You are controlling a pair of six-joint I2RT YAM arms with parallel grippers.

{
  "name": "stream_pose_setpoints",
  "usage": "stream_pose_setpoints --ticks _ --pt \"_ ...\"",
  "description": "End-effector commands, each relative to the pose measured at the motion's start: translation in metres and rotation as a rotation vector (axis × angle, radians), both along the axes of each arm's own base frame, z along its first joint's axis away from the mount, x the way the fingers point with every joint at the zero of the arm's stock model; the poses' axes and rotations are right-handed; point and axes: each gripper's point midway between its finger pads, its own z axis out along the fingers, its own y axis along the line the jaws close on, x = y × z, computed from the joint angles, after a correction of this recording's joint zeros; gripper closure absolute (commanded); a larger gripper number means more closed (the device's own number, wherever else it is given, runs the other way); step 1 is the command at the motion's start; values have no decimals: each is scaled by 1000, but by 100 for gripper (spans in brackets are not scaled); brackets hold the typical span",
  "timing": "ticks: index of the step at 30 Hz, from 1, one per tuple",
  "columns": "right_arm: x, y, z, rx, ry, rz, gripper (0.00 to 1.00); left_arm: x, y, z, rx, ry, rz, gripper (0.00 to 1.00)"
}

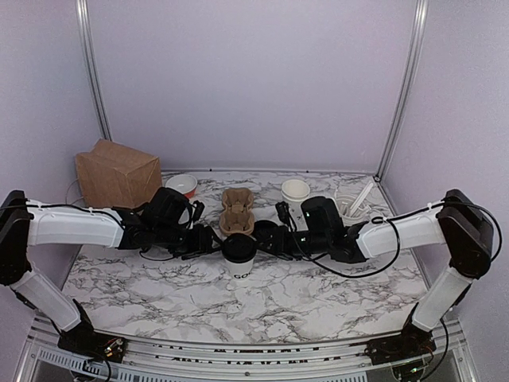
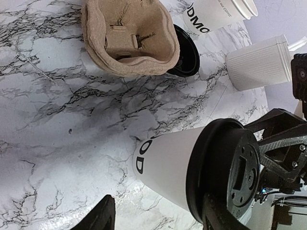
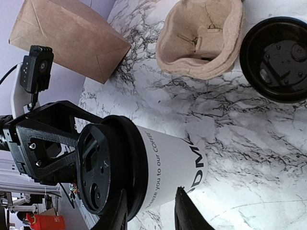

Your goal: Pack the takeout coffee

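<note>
1. Right wrist view: dark print runs along the side of the coffee cup (image 3: 168, 167). "DM" shows from a row of large letters, and a smaller line reads "…you to our COFFE"; the rest is hidden.
2. Left wrist view: the same cup shows a large "OD". A second white cup (image 2: 213, 14) at the far edge carries "DMO" and a small line ending "our COFFE".
3. Top external view: only "GO" can be read, low on the cup.
4. The cup stands upright near the middle of the marbled table (image 1: 318, 294), just in front of the cardboard cup carrier (image 1: 237, 211), with a gripper on either side.
5. Left gripper (image 2: 158, 207): its fingers are partly open. The cup stands just beyond them, and one finger crosses the lid's edge in its own view. Contact cannot be told.
6. Right gripper (image 3: 151, 201): its fingers are parted, more narrowly than the left pair. The lid's rim and the upper cup wall show in the gap. The tips reach the cup's near side, but contact cannot be told.
7. The cup is small, white and made of paper, narrowing toward its base. A round black plastic lid with moulded ridges sits on it.
8. A loose black lid (image 3: 276, 60) lies touching the carrier.
</note>
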Motion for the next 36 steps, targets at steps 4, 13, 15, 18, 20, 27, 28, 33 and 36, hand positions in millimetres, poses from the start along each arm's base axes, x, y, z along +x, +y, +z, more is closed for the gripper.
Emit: stream_pose_setpoints --ticks 4,13,15,18,20,27,28,33,36 --pt "-13 -14 -27 -123 73 -10 68 -18 19 -25 117 66 -9 39" --pt "23 2 35 -51 -40 -45 65 3 2 42 50 -53 -19 38" --pt "28 0 43 -40 -53 -57 65 4 2 50 47 -68 -18 38" --pt "33 -4 56 -21 -78 -70 64 5 3 56 47 -85 -14 38" --pt "34 -4 66 -6 -96 -69 65 5 2 62 33 -92 -17 38" --pt "17 17 95 121 -121 33 100 2 -12 80 -34 -119 -66 61" --pt "14 20 96 133 -119 48 100 1 -13 80 -40 -117 -73 66" --pt "-1 36 100 204 -88 111 100 -2 -23 79 -70 -105 -97 80" --pt "-1 41 102 233 -88 125 100 -4 -31 79 -96 -102 -116 86"
